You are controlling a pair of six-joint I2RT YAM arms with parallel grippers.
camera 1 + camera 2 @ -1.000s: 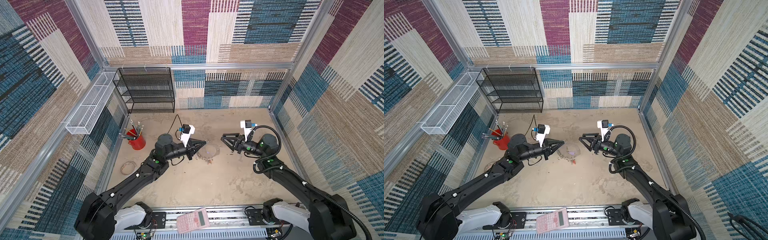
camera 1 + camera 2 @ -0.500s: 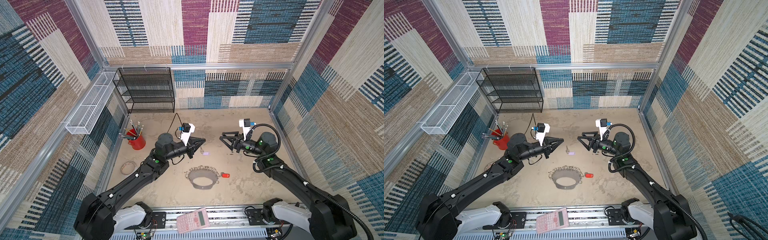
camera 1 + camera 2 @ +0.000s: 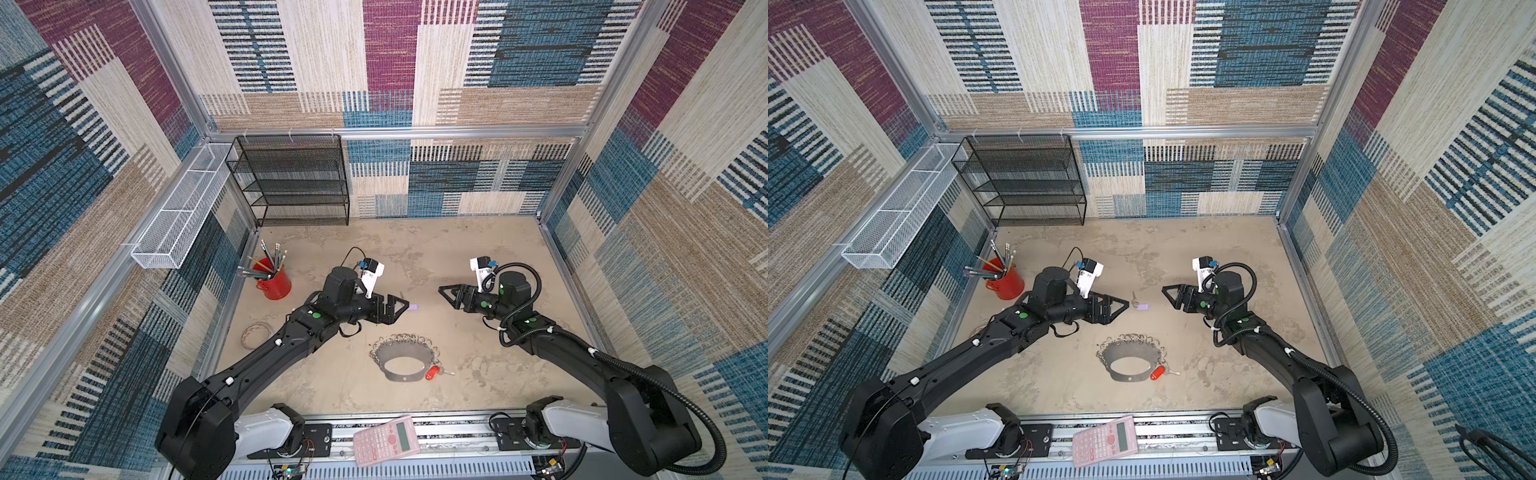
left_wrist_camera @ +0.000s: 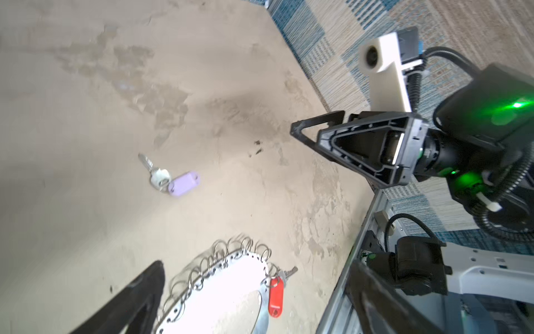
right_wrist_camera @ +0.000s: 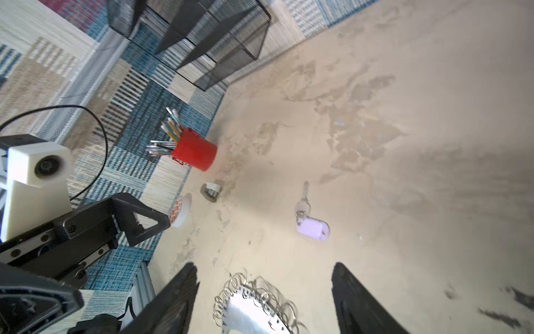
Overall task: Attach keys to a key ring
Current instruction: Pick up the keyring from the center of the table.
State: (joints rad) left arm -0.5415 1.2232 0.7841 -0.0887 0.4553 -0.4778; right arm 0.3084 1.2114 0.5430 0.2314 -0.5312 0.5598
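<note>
Beyond the key ring (image 3: 402,358) we see the left gripper (image 3: 404,306) and right gripper (image 3: 443,291), jaws spread and empty. The red key (image 3: 432,372) touches it; the lilac key (image 3: 1142,306) lies apart.

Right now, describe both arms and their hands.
The left arm and right arm are matte black with white base housings and round green dots on the joints. The left hand and right hand have black, triangular open-frame fingers. Each wrist carries a white camera block. A ribbed black hose runs along the right arm; a thin black cable loops above the left wrist.
</note>
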